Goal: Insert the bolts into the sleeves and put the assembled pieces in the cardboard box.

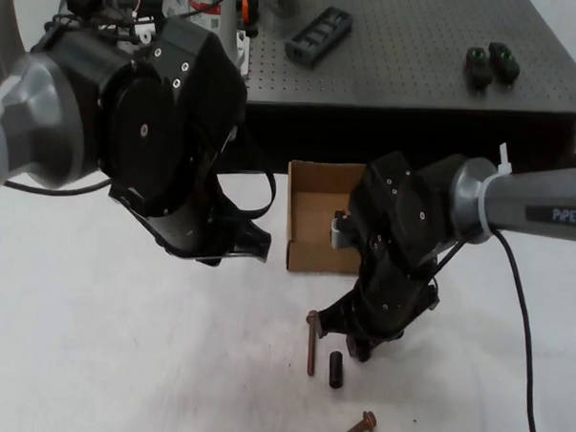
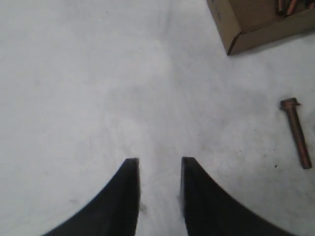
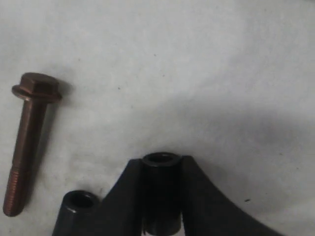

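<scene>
My right gripper [image 3: 161,164] is shut on a black sleeve [image 3: 161,189], held upright just above the white cloth. A second black sleeve [image 3: 78,211] lies loose right beside it, and a copper bolt [image 3: 29,142] lies a little farther off. In the high view the right gripper [image 1: 359,342] hangs in front of the cardboard box [image 1: 307,217], with the bolt [image 1: 311,341], the loose sleeve [image 1: 336,368] and another bolt [image 1: 355,431] near it. My left gripper [image 2: 160,196] is open over bare cloth, holding nothing. Off to its side are the box corner [image 2: 256,29] and a bolt [image 2: 297,132].
Copper pieces [image 2: 285,6] lie inside the box. Behind the cloth is a dark perforated bench [image 1: 410,49] carrying a black block [image 1: 318,34] and two small black parts [image 1: 491,64]. The left arm's bulk [image 1: 158,124] hangs above the left of the cloth. A cable [image 1: 523,312] trails at right.
</scene>
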